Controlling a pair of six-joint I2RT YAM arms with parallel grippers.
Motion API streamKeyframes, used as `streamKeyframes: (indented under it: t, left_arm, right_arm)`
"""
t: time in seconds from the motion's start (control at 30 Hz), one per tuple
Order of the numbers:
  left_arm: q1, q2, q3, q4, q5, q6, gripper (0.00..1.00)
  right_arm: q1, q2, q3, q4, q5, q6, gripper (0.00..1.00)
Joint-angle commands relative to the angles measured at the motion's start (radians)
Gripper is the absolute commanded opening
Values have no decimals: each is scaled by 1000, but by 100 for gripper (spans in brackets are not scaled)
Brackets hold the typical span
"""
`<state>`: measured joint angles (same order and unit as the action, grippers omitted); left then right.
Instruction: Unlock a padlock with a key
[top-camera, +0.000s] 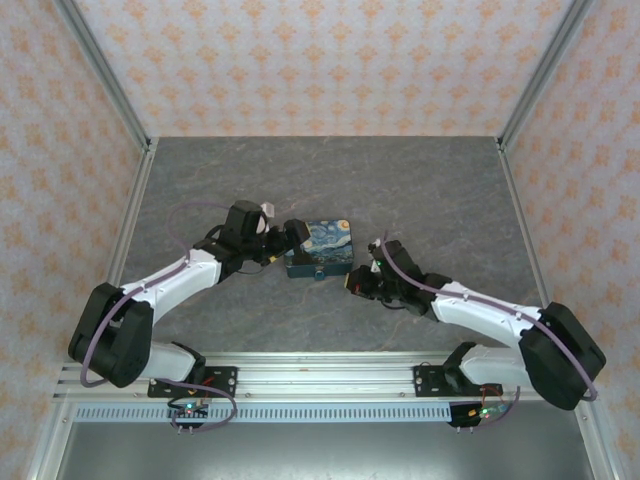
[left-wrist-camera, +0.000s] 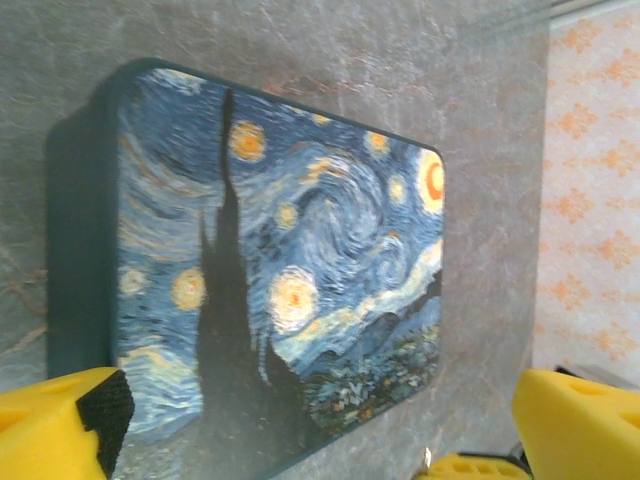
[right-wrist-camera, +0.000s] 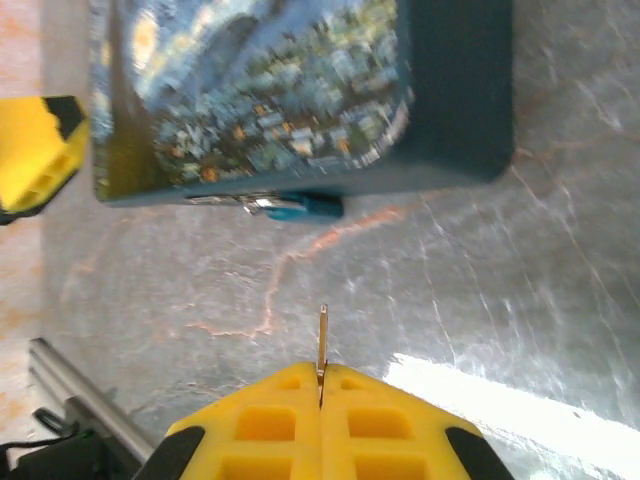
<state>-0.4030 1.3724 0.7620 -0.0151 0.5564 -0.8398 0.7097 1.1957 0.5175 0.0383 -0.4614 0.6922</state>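
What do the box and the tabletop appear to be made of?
The box: probably plastic or painted metal, with a printed face and smooth dark blue sides. The tabletop: grey stone-look surface, veined, semi-glossy from its bright glare, possibly laminate.

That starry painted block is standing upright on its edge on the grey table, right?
No. The box lies flat on the grey table, painted face up, not on its edge. The top external view shows it, and the left wrist view does too.
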Motion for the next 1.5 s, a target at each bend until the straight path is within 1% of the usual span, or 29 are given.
streamKeyframes:
  t: [0.0, 0.17, 0.33, 0.5, 0.57, 0.77, 1.0, 1.2, 1.47]
  left_arm:
    - [8, -1, 45, 86, 106, -24, 94]
    - [5, 47, 62, 195, 202, -83, 79]
    - [2, 72, 82, 219, 241, -93, 65]
    - [0, 85, 96, 215, 265, -80, 52]
    - [1, 92, 97, 218, 277, -81, 50]
    - [1, 83, 83, 228, 275, -89, 48]
    - [-19, 86, 67, 279, 274, -128, 38]
    - [-43, 74, 54, 297, 272, -142, 37]
    - [-48, 54, 17, 303, 261, -145, 37]
  right_arm:
    - [-57, 1, -16, 200, -224, -74, 0]
    - [-123, 108, 25, 369, -424, -50, 0]
    - [-148, 215, 120, 404, -571, -45, 0]
    - [-156, 267, 187, 419, -660, -40, 0]
    - [-157, 272, 200, 420, -664, -40, 0]
    - [-165, 288, 207, 457, -660, -15, 0]
    - [-165, 269, 202, 455, -648, -16, 0]
    - [-168, 258, 200, 452, -625, -15, 0]
    - [-180, 252, 196, 453, -602, -16, 0]
